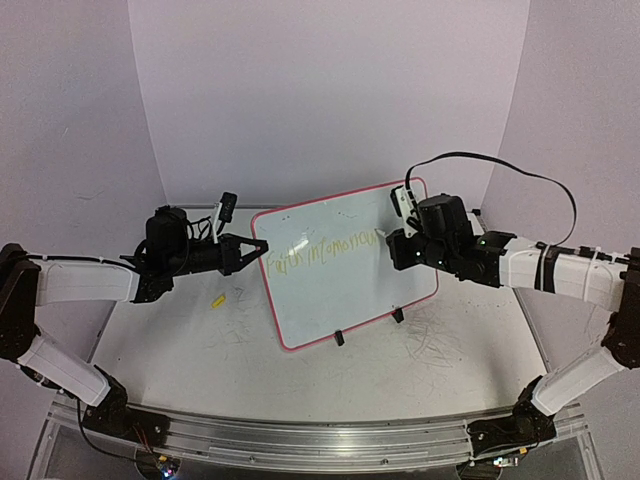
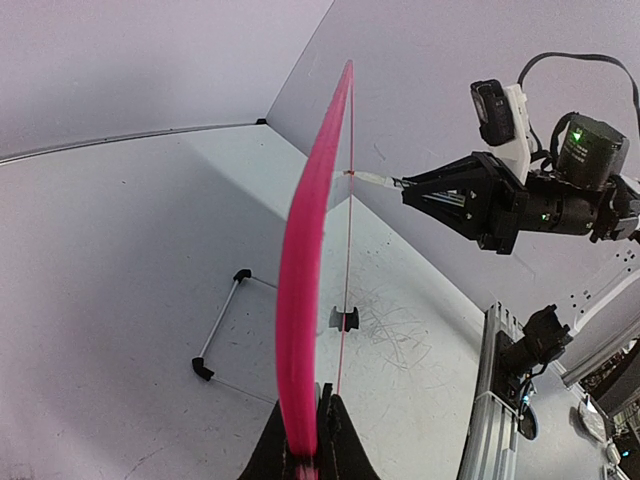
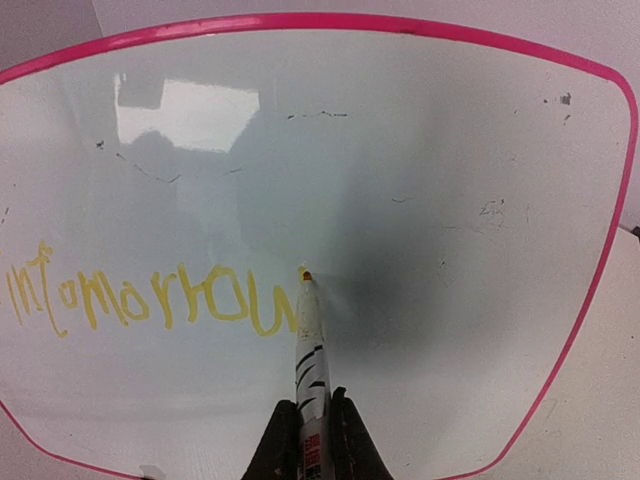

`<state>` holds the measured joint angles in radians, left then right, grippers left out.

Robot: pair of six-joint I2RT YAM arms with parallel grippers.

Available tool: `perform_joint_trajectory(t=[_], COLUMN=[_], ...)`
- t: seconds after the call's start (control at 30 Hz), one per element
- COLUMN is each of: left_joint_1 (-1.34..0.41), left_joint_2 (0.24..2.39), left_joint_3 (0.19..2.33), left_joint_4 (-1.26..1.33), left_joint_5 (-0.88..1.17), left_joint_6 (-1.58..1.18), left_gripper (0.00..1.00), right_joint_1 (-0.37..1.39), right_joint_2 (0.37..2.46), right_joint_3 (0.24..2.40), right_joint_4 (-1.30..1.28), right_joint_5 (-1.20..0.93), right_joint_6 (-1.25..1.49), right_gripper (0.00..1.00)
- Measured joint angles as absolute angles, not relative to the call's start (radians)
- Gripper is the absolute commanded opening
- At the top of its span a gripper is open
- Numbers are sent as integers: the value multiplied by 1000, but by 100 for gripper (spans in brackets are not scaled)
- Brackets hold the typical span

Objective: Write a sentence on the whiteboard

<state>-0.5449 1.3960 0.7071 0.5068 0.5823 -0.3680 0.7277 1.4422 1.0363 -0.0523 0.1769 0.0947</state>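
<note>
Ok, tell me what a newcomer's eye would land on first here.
The pink-rimmed whiteboard stands mid-table, its left edge pinched by the left gripper. Across it runs a yellow handwritten sentence. At the end of the writing, the right gripper holds a white marker with its yellow tip at the board.

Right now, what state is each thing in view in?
whiteboard, standing on its clip feet
sentence, yellow words written, ending at the marker tip
marker, uncapped, tip on the whiteboard
left gripper, shut on the whiteboard's rim
right gripper, shut on the marker
</note>
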Motion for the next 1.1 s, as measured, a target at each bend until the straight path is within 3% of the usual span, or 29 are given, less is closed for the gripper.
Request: perform_joint_trajectory(t=[1.1], left_joint_1=[-549], left_joint_2=[1396], left_joint_3=[707], left_joint_4=[506], left_joint_5=[575], left_joint_6=[-367], left_gripper=[0], right_joint_1=[725], right_joint_2=[1433], right_joint_3=[1036], right_joint_4=[-83], right_joint_5=[185], right_joint_6=[115], right_gripper=[0])
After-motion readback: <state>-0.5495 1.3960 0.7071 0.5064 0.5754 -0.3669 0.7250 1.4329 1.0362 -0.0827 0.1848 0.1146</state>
